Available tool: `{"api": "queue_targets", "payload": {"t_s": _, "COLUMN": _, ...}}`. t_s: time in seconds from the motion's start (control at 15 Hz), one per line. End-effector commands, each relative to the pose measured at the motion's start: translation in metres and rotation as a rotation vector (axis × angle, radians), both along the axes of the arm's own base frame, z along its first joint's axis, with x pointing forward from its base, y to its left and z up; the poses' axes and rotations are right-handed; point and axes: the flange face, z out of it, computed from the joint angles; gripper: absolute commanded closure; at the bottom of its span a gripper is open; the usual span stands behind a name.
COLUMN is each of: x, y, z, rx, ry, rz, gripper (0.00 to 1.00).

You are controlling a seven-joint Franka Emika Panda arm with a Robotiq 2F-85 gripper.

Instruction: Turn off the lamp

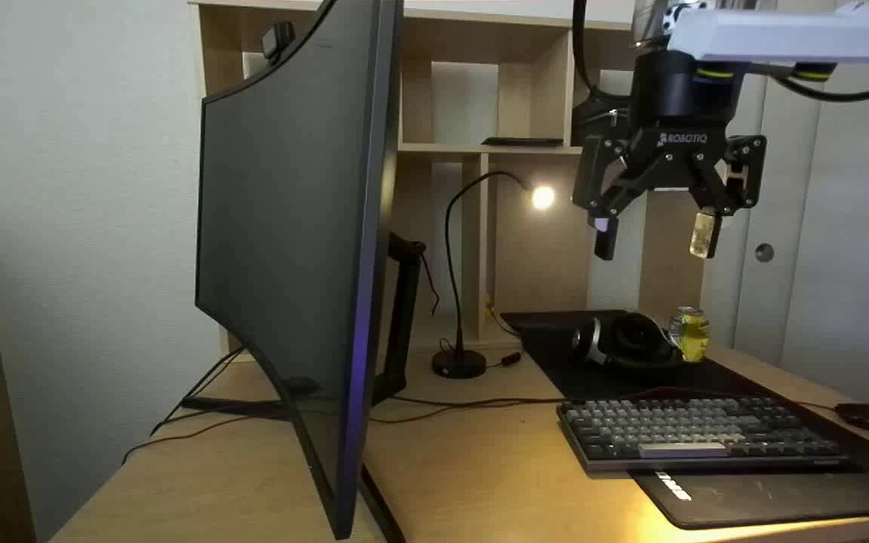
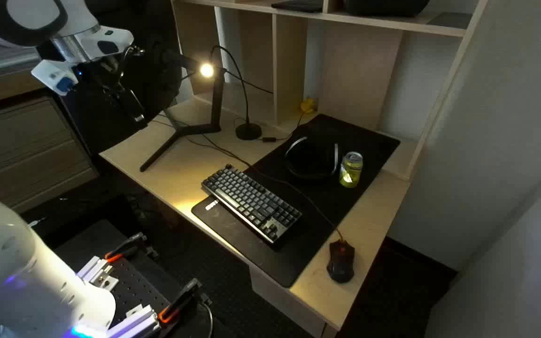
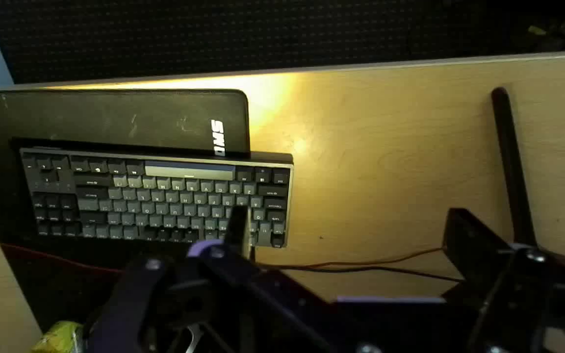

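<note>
The lamp (image 1: pixel 459 365) is slim and black, with a thin arched gooseneck and a small round base on the desk behind the monitor. It also shows in an exterior view (image 2: pixel 248 131). Its small head is lit in both exterior views. A small dark block (image 1: pixel 511 359) sits on a cable beside the base. My gripper (image 1: pixel 653 247) is open and empty, pointing down, high above the desk and apart from the lamp. It also shows in an exterior view (image 2: pixel 139 117), dark and partly lost against the background. In the wrist view the open fingers (image 3: pixel 349 215) hang above the keyboard's end. The lamp is out of the wrist view.
A large curved monitor (image 1: pixel 291 226) stands beside the lamp. A keyboard (image 1: pixel 706 434), headphones (image 1: pixel 627 339) and a yellow can (image 1: pixel 689 333) are on a black desk mat (image 2: pixel 233 230). A mouse (image 2: pixel 341 261) lies at the desk's end. Wooden shelves (image 1: pixel 491 148) rise behind. Cables (image 3: pixel 361 267) cross the desk.
</note>
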Motion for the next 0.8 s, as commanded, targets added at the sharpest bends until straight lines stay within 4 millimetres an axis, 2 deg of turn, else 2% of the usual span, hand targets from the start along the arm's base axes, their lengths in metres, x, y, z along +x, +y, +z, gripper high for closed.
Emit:
{"api": "queue_targets", "payload": {"t_s": 0.0, "x": 0.000, "y": 0.000, "z": 0.001, "rx": 0.000, "ry": 0.001, "rz": 0.000, "gripper": 0.00}}
{"api": "queue_targets", "payload": {"t_s": 0.13, "x": 0.000, "y": -0.002, "z": 0.001, "rx": -0.034, "ry": -0.012, "rz": -0.033, "gripper": 0.00}}
{"api": "queue_targets", "payload": {"t_s": 0.2, "x": -0.004, "y": 0.001, "z": 0.000, "rx": -0.019, "ry": 0.027, "rz": -0.148, "gripper": 0.00}}
{"api": "queue_targets", "payload": {"t_s": 0.67, "x": -0.009, "y": 0.031, "z": -0.001, "rx": 0.069, "ry": 0.051, "rz": -0.542, "gripper": 0.00}}
{"api": "queue_targets", "payload": {"t_s": 0.73, "x": -0.013, "y": 0.027, "z": -0.001, "rx": 0.050, "ry": 0.022, "rz": -0.456, "gripper": 0.00}}
